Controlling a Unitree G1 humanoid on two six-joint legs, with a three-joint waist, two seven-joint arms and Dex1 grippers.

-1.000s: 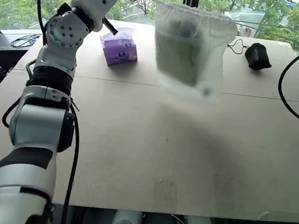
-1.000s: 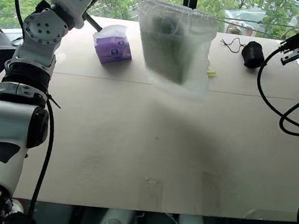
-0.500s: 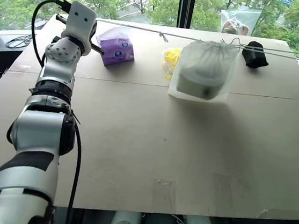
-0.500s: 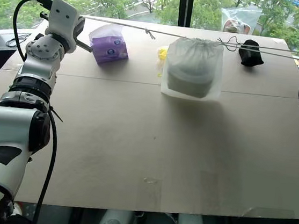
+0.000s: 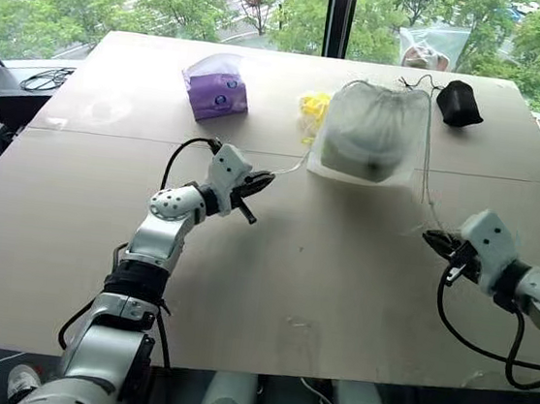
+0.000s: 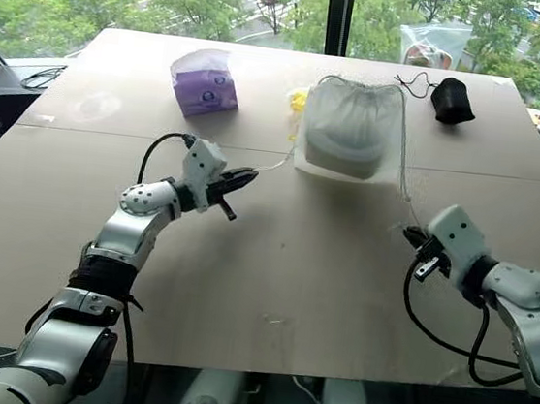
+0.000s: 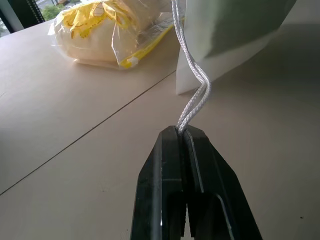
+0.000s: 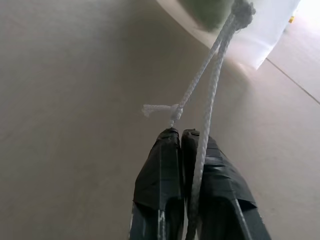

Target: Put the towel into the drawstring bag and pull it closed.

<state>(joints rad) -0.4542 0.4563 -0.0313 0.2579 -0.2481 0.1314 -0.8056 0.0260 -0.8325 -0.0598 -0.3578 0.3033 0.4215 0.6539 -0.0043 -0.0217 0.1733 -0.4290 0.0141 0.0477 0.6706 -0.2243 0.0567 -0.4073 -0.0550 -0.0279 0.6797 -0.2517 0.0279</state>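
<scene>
Towel (image 5: pixel 359 146) sits inside the drawstring bag (image 5: pixel 373 136), a pale green bulk showing through the thin white fabric. The bag lies flat on the counter (image 5: pixel 272 271) toward the far edge, a little right of the middle, with its mouth gathered tight and turned to the far side.

From that mouth 2 cords run out. One cord (image 7: pixel 192 95) goes to the left hand (image 5: pixel 263 179), whose fingers in the left wrist view are pressed narrow on a doubled strand. The other cord (image 8: pixel 210 85) trails down the bag's right side to the right hand (image 5: pixel 438 243), near the counter's right edge; its fingers stand close together, with the knotted cord end at their tips and a strand lying along one finger, so I judge the cord pinched but cannot be sure.

Judging by this, both parts of the task look done: towel in, mouth drawn shut. What seems left is to let go of the cords and draw the arms away.

Just left of the bag lies a clear plastic bag (image 5: pixel 312 104) with yellow contents. A purple tissue pack (image 5: pixel 216 89) sits farther left, and a black pouch (image 5: pixel 459 102) near the far right corner.
</scene>
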